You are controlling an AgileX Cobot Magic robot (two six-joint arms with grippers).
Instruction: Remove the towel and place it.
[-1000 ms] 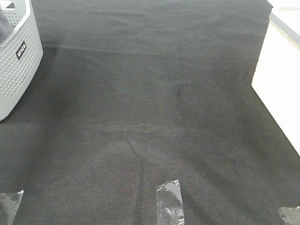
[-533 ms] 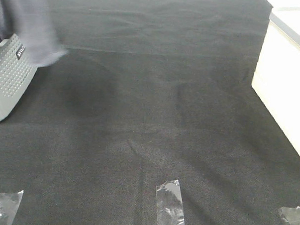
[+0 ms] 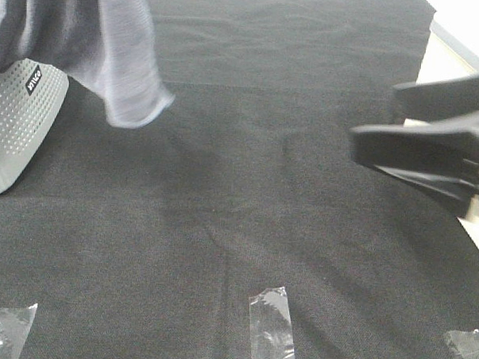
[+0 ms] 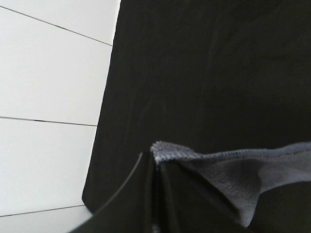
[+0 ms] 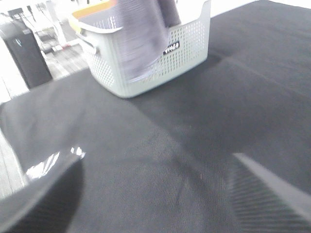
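Observation:
The grey-lavender towel (image 3: 110,47) hangs from above the exterior high view's top edge, draped over the white perforated basket (image 3: 15,122) at the far left, its lower corner dangling above the black cloth. In the left wrist view my left gripper (image 4: 154,194) is shut on the towel (image 4: 228,170) at its stitched hem corner. That gripper is out of the exterior view. My right gripper (image 3: 377,115) reaches in from the right, open and holding nothing, well apart from the towel. The right wrist view shows its fingers (image 5: 43,194) spread wide, with the basket (image 5: 150,63) and the hanging towel (image 5: 141,34) ahead.
A black table cloth (image 3: 238,211) covers the table. A white block (image 3: 446,85) stands at the right edge. Clear tape strips (image 3: 271,324) lie along the front edge. White floor tiles (image 4: 48,97) show beyond the table's side.
The towel has risen out of the basket and swung rightward over the cloth. My right gripper has come into the exterior view from the right.

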